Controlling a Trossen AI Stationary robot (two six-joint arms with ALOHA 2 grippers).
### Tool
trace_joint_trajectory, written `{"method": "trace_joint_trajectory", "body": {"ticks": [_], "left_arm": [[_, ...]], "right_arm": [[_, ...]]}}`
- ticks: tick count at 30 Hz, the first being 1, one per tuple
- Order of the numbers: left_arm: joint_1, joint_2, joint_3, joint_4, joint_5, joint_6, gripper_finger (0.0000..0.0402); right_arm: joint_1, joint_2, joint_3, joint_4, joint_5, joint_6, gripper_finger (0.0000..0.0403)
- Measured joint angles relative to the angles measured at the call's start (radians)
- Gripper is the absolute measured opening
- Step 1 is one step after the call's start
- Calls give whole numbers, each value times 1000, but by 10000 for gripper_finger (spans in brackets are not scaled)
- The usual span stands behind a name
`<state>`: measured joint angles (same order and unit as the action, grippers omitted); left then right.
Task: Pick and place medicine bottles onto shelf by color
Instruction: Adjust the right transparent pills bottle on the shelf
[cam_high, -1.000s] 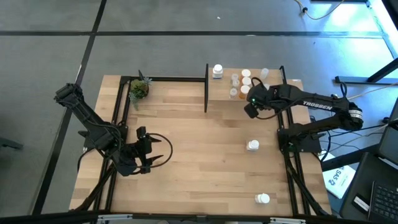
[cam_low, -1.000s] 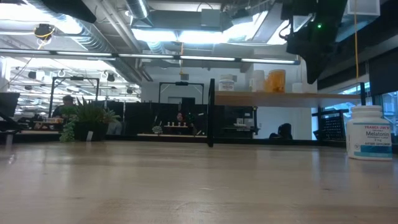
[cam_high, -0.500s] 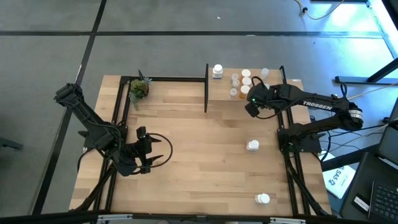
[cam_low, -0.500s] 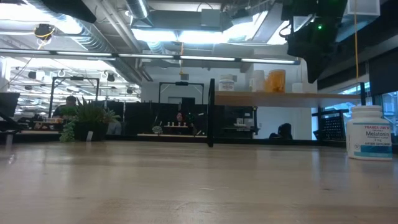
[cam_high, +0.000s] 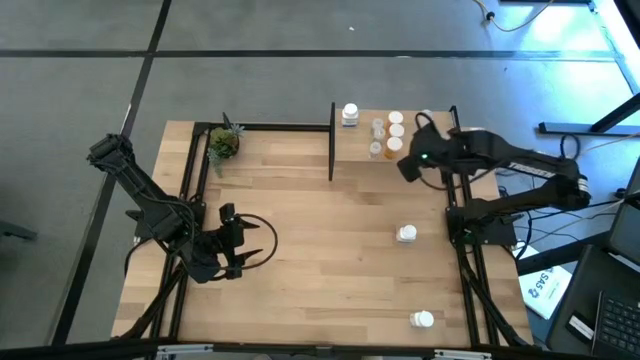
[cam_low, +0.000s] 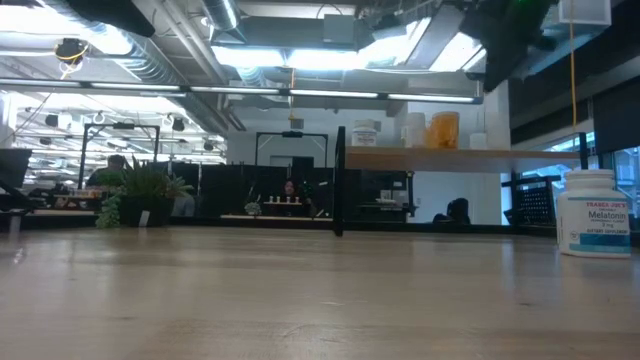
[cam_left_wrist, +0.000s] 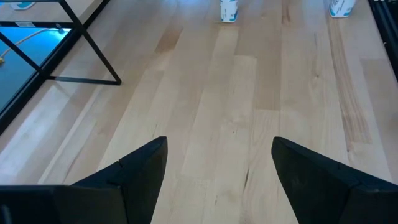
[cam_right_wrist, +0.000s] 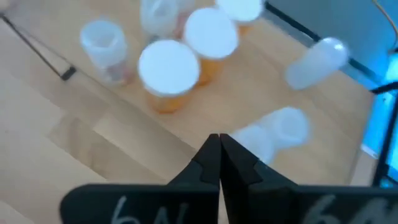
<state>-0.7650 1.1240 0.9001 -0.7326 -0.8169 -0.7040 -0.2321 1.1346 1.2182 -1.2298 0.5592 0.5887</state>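
While several medicine bottles (cam_high: 385, 133) crowd the shelf (cam_high: 440, 175) at upper right, two white bottles (cam_high: 407, 234) wait on the tabletop (cam_high: 320, 250); right gripper (cam_high: 408, 166) hovers closed, empty; left gripper (cam_high: 262, 246) rests wide, empty.

Bright ceiling lights; blurred right wrist view.

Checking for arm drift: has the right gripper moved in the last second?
Yes. The right gripper, shut, has shifted slightly upward, judged against the shelf post.

Open tabletop (cam_high: 320, 230) mid-board, two white bottles (cam_high: 407, 234) at right (well apart), shelf (cam_high: 400, 160) crowded
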Motion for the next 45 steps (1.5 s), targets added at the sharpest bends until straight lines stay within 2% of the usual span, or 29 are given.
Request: {"method": "trace_joint_trajectory", "body": {"ticks": [5, 12, 21, 31, 45], "left_arm": [[0, 0, 0, 0, 0, 0, 283], [0, 0, 0, 0, 0, 0, 283], [0, 0, 0, 0, 0, 1, 283], [0, 0, 0, 0, 0, 6, 283], [0, 0, 0, 0, 0, 8, 283]], "right_arm": [[-12, -25, 45, -117, 15, 120, 1], [-94, -18, 46, -276, -11, 290, 1], [-214, -17, -13, -252, -99, 284, 1], [-292, 3, -29, -90, -85, 217, 0], [-363, 97, -30, -101, -108, 206, 0]]}}
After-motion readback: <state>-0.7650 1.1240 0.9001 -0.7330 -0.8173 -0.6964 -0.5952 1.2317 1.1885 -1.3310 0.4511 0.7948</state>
